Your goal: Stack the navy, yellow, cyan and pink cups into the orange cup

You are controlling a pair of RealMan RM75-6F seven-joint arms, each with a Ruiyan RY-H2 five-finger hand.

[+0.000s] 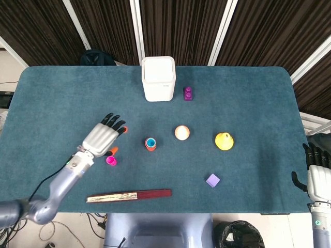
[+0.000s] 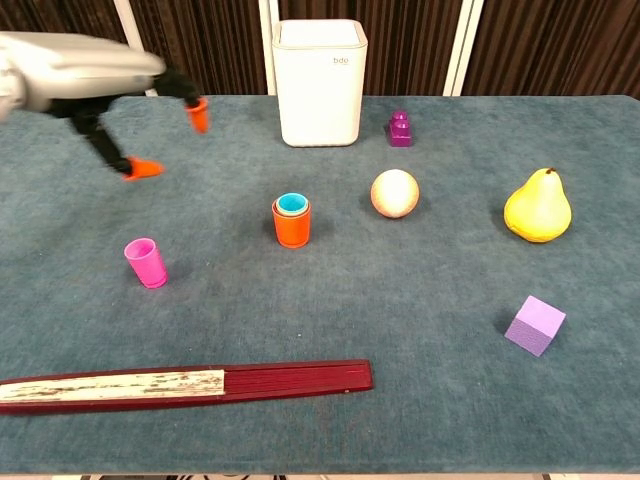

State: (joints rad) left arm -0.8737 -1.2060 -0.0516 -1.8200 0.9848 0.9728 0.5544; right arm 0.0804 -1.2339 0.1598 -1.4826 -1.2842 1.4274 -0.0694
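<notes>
Orange cup (image 2: 292,224): mid-table, cyan cup (image 2: 291,204) nested inside. Pink cup (image 2: 146,262): 1 left loose, upright, left of stack. Left hand (image 1: 102,136): above and beside the pink cup, fingers spread, empty. Right hand (image 1: 316,173): table edge, idle; grasp unclear. Next, judged: lower, grip pink cup, carry to stack.

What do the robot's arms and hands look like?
The left hand has a silvery-grey back, black fingers and orange fingertips. Its arm is smooth silver-grey with a thin black cable along it. The right hand shows a pale grey back with black fingers.
</notes>
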